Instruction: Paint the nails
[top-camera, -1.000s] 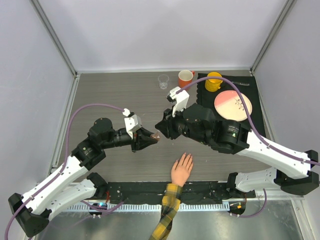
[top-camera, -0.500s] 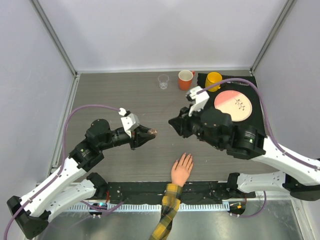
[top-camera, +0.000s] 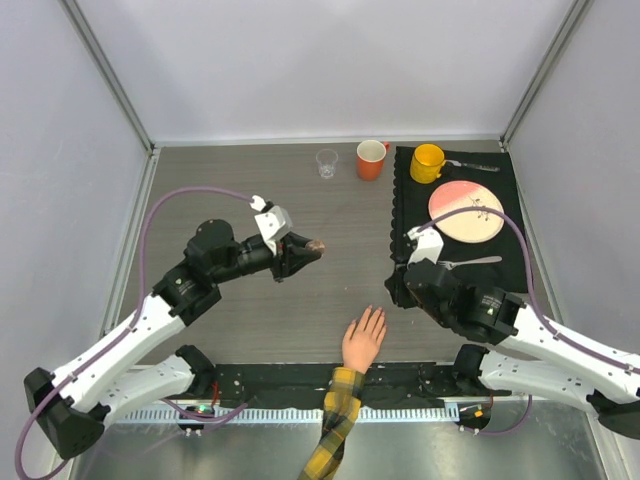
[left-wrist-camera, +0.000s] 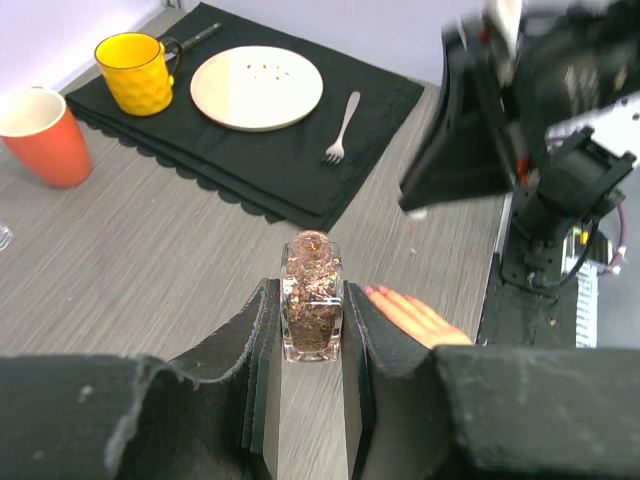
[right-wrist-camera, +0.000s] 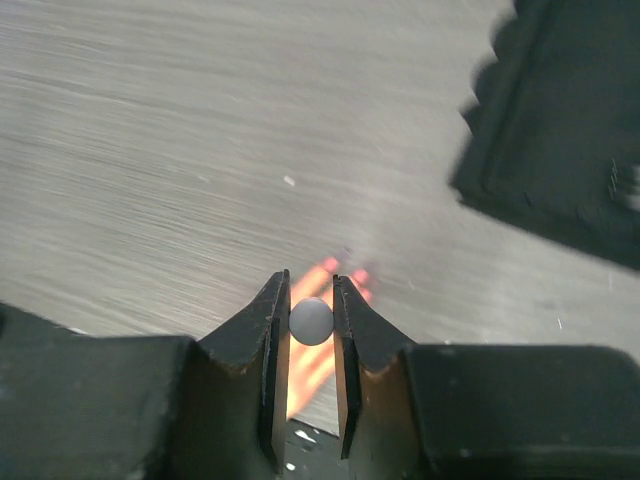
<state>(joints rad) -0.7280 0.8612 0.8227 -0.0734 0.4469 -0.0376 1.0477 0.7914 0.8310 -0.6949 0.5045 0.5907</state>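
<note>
At front: fake hand (top-camera: 364, 340) axis front-back, nails (top-camera: 374, 314) twd back.

Pale walls (top-camera: 300, 60) enclose a grey wood-grain table (top-camera: 240, 190).

counts, by kind
one hand (top-camera: 363, 338), lower centre; its nails (left-wrist-camera: 381, 291) too small to count. two mugs at the top: one orange mug (top-camera: 370, 158), one yellow mug (top-camera: 427, 162). one clear cup (top-camera: 327, 161) left of them. one black mat (top-camera: 412, 205) at right, one plate (top-camera: 466, 211) on it. two utensils: one fork (top-camera: 475, 262) below the plate, one second utensil (top-camera: 470, 165) above it, kind unclear. one bottle (left-wrist-camera: 312, 300), one grey brush cap. two grippers: left gripper (left-wrist-camera: 312, 290), right gripper (right-wrist-camera: 311, 285).
</note>
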